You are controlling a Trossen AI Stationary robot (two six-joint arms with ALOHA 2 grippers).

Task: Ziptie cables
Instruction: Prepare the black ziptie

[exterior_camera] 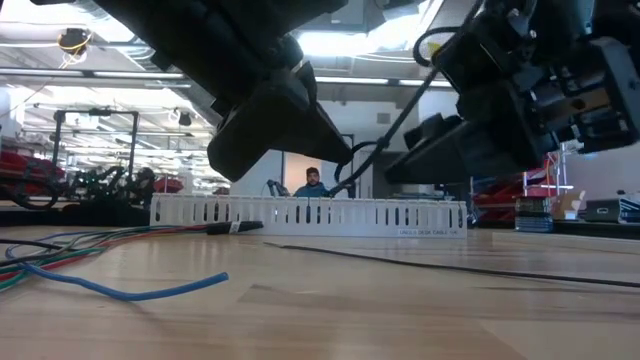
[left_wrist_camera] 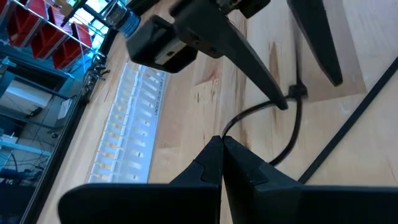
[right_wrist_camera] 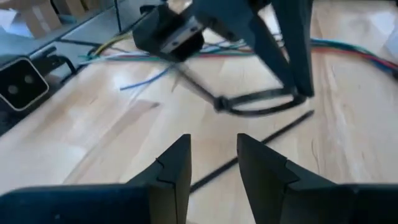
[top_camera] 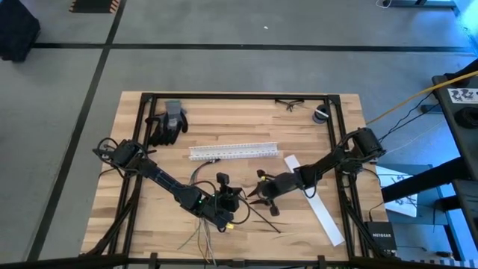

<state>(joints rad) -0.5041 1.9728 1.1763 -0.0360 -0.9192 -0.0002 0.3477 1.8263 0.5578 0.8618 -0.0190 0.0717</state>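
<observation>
Two robot arms meet over a wooden table [top_camera: 149,232], one holding a looped ziptie.

The left gripper [left_wrist_camera: 222,142], fingers pressed together, pinches a looped ziptie [right_wrist_camera: 255,102] that circles nothing. The right gripper [right_wrist_camera: 213,155] hovers close by, slightly parted and empty. The cables [right_wrist_camera: 205,53] lie loose beside them, unbundled; the tying looks barely begun.

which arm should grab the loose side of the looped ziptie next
Right. The right gripper is open and points at the looped ziptie. The left gripper is shut on the looped ziptie's other end, so it should probably just hold.
</observation>
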